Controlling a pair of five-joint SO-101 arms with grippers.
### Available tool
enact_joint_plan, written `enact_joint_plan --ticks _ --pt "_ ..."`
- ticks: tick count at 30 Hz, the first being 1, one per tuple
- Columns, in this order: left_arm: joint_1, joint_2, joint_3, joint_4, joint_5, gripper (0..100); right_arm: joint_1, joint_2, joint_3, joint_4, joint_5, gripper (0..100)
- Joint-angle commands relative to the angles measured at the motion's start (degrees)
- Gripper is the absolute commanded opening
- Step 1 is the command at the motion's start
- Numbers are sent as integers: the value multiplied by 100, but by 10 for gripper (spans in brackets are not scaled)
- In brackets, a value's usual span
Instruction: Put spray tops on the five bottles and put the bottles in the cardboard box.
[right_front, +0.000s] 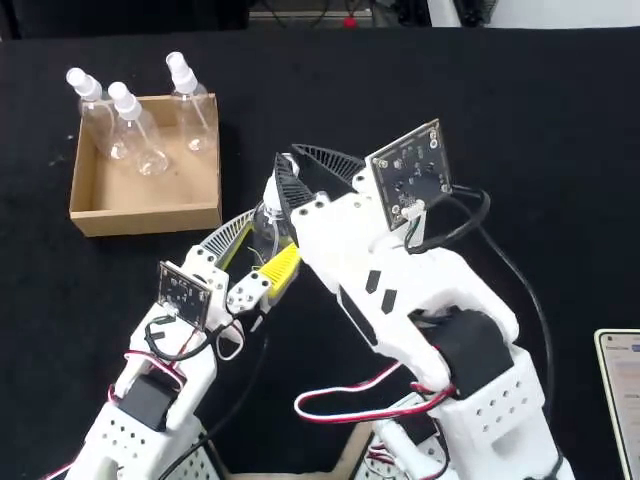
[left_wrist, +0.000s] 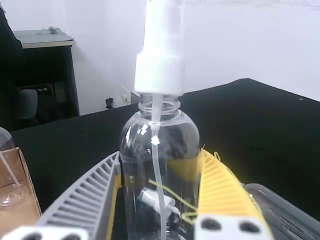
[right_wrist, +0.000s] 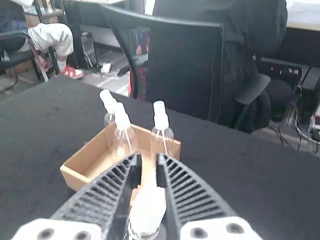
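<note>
Together — left gripper clamps the bottle, right gripper is close to its spray top.

Bright, even room light.
Shadows were lost on the black worktop; small glints were caught on the clear bottle.

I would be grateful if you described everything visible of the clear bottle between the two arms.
The clear plastic bottle has a rounded shoulder and a short neck, and looks empty. A white spray top sits on its neck, with its thin tube hanging down inside. The left hand clamps the body between a grey and a yellow finger. The right hand is close to the spray top. The bottle is over the black table, apart from the brown cardboard box.
</note>
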Motion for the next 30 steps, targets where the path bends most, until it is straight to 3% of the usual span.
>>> enact_joint_plan --ticks 1,11,20,30 --pt "-31 -88 119 123 62 116 316 -57 40 -431 44 29" --pt "-22 -88 119 149 62 116 536 1051 75 -774 44 29" --pt "-22 -88 119 149 62 116 -211 567 110 -220 53 29" --pt "-22 -97 119 149 62 116 -220 435 224 -255 53 31"
